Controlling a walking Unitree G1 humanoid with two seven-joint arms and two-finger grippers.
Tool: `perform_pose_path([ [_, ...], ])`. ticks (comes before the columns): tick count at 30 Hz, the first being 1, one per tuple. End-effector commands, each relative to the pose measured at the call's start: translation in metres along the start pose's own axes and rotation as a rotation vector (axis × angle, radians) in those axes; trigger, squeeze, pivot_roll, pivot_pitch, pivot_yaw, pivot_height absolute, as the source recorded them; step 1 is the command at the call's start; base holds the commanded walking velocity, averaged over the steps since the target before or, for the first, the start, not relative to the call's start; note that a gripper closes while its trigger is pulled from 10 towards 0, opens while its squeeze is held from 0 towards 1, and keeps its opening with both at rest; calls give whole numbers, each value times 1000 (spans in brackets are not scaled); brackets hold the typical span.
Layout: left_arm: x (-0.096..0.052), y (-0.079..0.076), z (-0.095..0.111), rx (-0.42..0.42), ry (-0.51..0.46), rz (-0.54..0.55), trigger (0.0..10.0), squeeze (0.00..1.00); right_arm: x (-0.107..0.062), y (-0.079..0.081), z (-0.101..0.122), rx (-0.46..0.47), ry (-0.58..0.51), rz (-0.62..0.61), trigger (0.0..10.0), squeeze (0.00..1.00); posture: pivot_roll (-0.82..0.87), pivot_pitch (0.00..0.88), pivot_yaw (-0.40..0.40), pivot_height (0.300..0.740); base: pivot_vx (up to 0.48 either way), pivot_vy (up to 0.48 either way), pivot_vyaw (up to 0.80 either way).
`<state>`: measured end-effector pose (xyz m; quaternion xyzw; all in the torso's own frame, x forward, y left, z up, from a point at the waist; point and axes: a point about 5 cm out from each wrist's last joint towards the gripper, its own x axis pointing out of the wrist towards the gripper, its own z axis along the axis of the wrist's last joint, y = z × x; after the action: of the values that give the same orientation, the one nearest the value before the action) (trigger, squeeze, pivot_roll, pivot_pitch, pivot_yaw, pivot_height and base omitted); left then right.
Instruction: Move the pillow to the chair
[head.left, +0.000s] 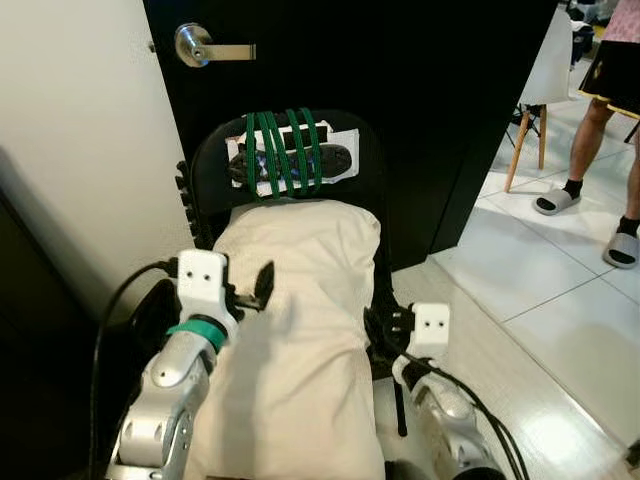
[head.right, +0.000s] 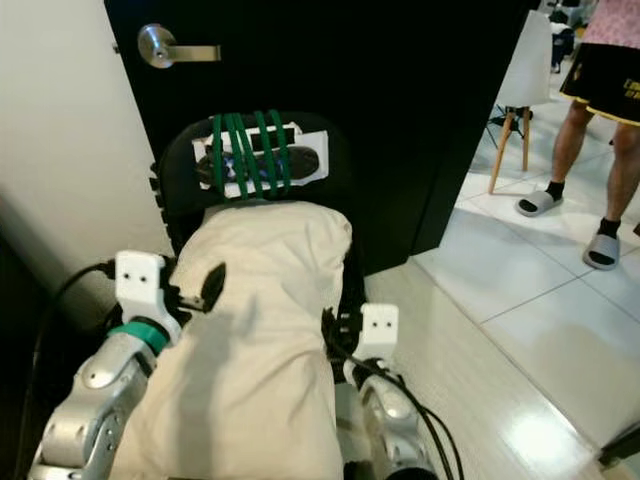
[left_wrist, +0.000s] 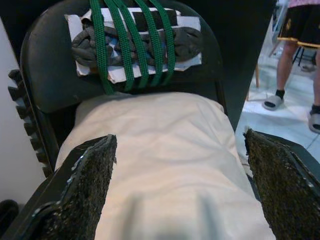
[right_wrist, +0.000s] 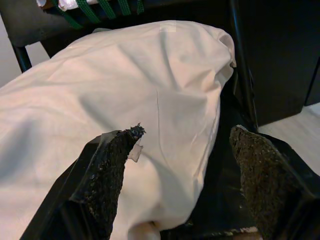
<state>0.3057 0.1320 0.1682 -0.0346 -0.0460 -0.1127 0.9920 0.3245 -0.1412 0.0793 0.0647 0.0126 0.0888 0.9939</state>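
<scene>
Arms first: we see both silver arms reaching forward from the bottom of the head views, one on each side of the pillow (head.left: 295, 340). Our left gripper (head.left: 262, 288) sits at the pillow's left edge, about midway along it, with one black finger lifted above the fabric; in the left wrist view its fingers (left_wrist: 82, 187) stand wide apart, the cream cloth lying between and below them without being pinched. Our right gripper (head.left: 385, 325) is lower, at the right edge of the chair (head.left: 205, 165) seat just beside the pillow's right side; the right wrist view shows its fingers (right_wrist: 112, 167) spread as well, one over the pillow's edge and the other over the dark seat frame.

The pillow lies lengthwise on the black chair, its far end pushed against the backrest and its near end hanging past the seat's front edge toward us. Green cords (head.left: 283, 150) bind a dark bundle on white card to the backrest. Behind the chair stands a black door (head.left: 430, 110) with a metal handle (head.left: 205, 46). On the tiled floor at the far right a person's legs (head.left: 590, 140) stand near a white chair (head.left: 545, 70)
</scene>
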Motion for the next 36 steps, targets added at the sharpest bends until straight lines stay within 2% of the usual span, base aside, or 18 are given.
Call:
perform_pose_path([
  [1, -4, 1, -1, 12, -3, 6, 10000, 0, -5, 3, -4, 2, 18, 11, 10000, 0, 38, 0, 75, 650, 0, 0, 0],
  [8, -10, -3, -7, 42, 5, -8, 10000, 0, -12, 5, -6, 0, 27, -7, 10000, 0, 42, 0, 81, 675, 0, 0, 0],
  [17, -10, -5, -8, 46, 7, -16, 10000, 0, -15, 5, -6, -3, 33, -15, 10000, 0, 45, 0, 87, 700, 0, 0, 0],
  [25, -9, -4, -8, 52, 12, -17, 10000, 0, -15, 2, -5, 4, 43, -40, 10000, 0, 48, 0, 92, 740, 0, 0, 0],
  [35, -8, -5, -9, 51, 14, -18, 10000, 0, -15, 0, -5, 5, 56, -49, 10000, 0, 47, 0, 94, 740, 0, 0, 0],
  [36, -8, -5, -10, 49, 18, -17, 10000, 0, -15, -2, -8, -12, 88, -67, 10000, 0, 47, 0, 93, 740, 0, 0, 0],
])
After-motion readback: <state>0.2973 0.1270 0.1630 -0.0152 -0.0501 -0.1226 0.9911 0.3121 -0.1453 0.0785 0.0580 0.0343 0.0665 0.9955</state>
